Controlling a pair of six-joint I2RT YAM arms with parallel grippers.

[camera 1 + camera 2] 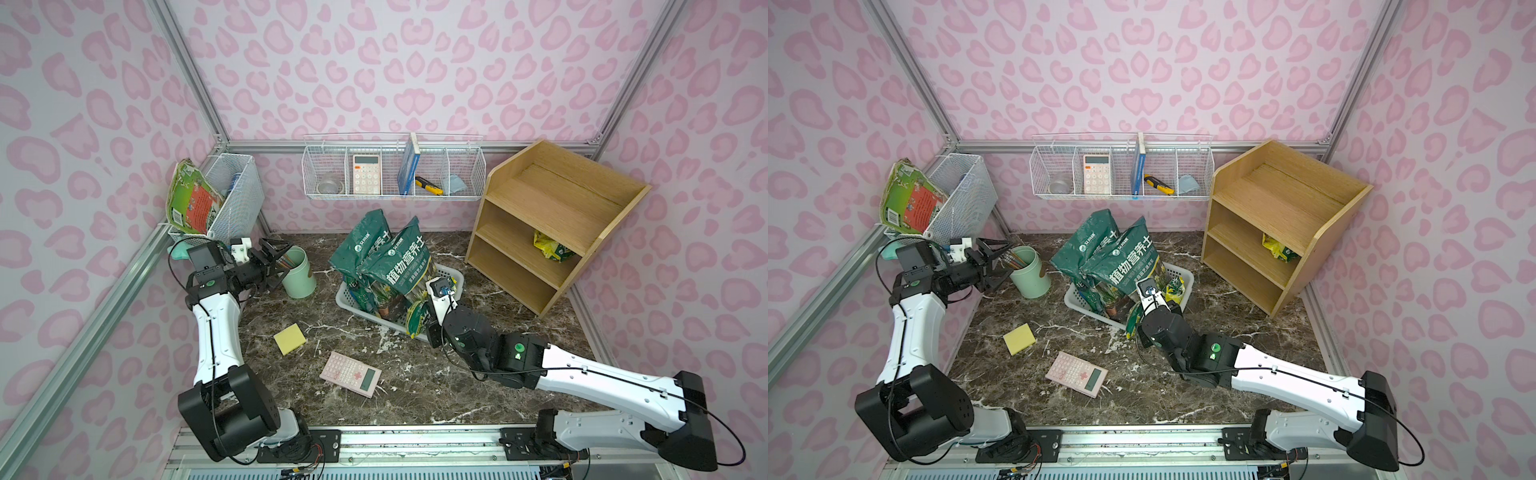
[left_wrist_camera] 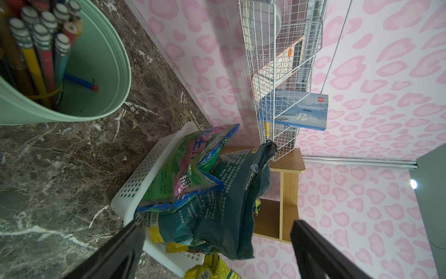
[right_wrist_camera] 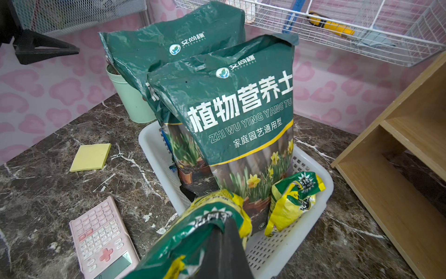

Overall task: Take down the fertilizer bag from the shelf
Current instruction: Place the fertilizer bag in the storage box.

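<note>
**Three small fertilizer bags in view, one of them in your right gripper**

You have three small yellow-and-green fertilizer bags to keep apart. The held fertilizer bag [image 3: 210, 217] is pinched at its crinkled top by your right gripper [image 3: 220, 232], whose jaws are closed tight on it, at the near rim of the white basket [image 1: 344, 296]. The basket fertilizer bag [image 3: 293, 195] stands inside that basket. The shelf fertilizer bag [image 1: 552, 246] lies on the middle tier of the shelf [image 1: 557, 195], partly under the tier above.

Two tall dark-green bags fill the basket: the front soil bag [image 3: 241, 108] leans against the rear soil bag [image 3: 169, 41]. You also have two calculators. The pink calculator [image 1: 351, 374] lies flat on the table [image 1: 415, 395], and the white calculator [image 1: 366, 174] stands in the long wire basket [image 1: 316, 166]. There is one mint cup [image 1: 301, 274] of pencils and one yellow sticky pad [image 1: 289, 338].

Your right arm reaches in low from the front rail, with its wrist bent toward the basket. Your left arm rises from its base, and its wrist is turned level. The left gripper [image 1: 279, 261] is spread wide and holds nothing, just beside the cup's rim.

The shelf is light grained wood with three stepped tiers and slanted side panels. The table is dark and marble-patterned with white veins. The white basket is perforated plastic, and all the bags are glossy film.
</note>
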